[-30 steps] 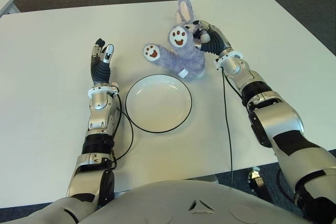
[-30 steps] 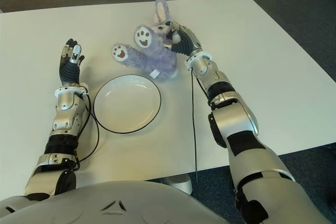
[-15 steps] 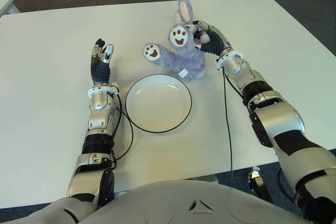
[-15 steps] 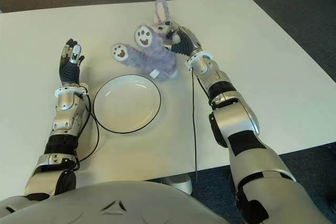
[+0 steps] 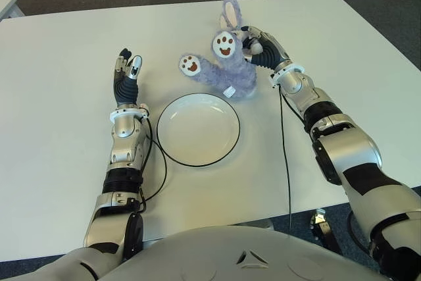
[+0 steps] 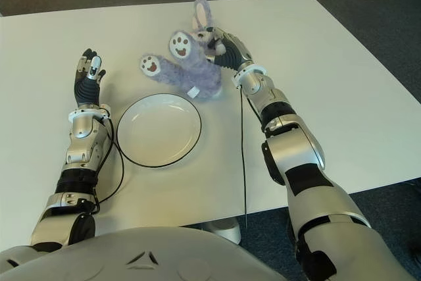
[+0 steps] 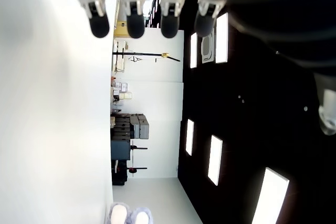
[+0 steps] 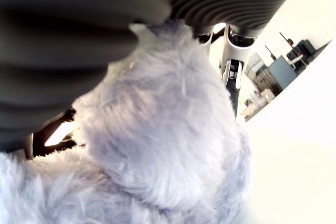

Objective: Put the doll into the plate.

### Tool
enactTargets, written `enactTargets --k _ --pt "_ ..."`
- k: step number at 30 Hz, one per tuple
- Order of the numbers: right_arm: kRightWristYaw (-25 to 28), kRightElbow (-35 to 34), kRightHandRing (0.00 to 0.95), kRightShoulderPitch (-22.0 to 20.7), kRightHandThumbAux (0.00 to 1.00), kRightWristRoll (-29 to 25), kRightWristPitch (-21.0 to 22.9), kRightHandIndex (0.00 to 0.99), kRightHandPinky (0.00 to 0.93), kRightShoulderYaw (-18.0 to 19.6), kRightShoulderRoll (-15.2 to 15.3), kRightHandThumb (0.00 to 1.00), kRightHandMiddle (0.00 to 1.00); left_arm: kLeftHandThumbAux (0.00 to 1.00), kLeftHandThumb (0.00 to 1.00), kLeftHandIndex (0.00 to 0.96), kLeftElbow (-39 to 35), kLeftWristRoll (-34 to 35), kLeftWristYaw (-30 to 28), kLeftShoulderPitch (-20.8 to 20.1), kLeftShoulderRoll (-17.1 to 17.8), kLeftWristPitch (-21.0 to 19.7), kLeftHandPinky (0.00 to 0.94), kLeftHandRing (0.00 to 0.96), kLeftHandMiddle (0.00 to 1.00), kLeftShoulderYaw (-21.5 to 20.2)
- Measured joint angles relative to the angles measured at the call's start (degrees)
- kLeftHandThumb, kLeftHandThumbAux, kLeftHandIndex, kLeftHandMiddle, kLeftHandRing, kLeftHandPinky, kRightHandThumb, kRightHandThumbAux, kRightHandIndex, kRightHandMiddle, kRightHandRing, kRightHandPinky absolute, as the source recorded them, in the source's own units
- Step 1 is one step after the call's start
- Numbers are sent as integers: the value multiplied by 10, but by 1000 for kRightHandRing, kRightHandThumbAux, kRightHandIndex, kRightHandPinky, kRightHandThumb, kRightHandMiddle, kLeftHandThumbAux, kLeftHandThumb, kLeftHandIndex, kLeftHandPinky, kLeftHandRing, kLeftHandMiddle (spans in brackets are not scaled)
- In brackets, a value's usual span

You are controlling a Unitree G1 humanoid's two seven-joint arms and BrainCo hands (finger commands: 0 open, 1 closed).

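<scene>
Almost nothing has moved since a moment ago: the right hand (image 5: 258, 45) still holds the doll (image 5: 223, 64) in the same spot.

The doll is a fluffy purple bunny. It sits on the white table (image 5: 59, 129) just past the far edge of the plate (image 5: 198, 129), not in it. Its two paws with brown prints stick up, and one long ear points away from the robot. The right hand's fingers curl around the bunny's fur; up close it looks like they press on its head or shoulder, but that part is hard to make out. The white plate with a dark rim has nothing in it. The left hand (image 5: 125, 77) shows to the left of the plate, fingers straight and holding nothing.
</scene>
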State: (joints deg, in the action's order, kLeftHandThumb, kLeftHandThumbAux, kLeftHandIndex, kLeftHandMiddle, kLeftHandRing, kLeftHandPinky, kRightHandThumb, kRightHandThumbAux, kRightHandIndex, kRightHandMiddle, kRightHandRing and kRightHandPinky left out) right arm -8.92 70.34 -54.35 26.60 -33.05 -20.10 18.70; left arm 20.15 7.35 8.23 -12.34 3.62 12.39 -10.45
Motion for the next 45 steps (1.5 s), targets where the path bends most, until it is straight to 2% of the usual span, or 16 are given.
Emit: enactTargets --k 3,11,17,28,45 --pt "0 0 326 0 560 0 1 144 373 2 -1 221 269 382 0 0 0 0 0 0 0 0 0 0 18 0" --pt "-4 0 349 0 573 0 4 162 384 6 -4 229 291 382 0 0 -3 0 0 0 0 0 0 0 18 1" --pt "-9 -1 381 2 575 -1 4 189 433 11 -3 230 317 386 0 0 -8 0 0 2 0 0 0 0 12 2" --pt "-23 -3 375 2 551 4 4 187 400 8 8 196 316 389 0 0 -10 0 0 3 0 0 0 3 19 2" --pt "-26 -10 369 7 568 10 -4 191 413 0 30 222 312 397 0 0 -10 1 0 3 0 0 0 2 15 1"
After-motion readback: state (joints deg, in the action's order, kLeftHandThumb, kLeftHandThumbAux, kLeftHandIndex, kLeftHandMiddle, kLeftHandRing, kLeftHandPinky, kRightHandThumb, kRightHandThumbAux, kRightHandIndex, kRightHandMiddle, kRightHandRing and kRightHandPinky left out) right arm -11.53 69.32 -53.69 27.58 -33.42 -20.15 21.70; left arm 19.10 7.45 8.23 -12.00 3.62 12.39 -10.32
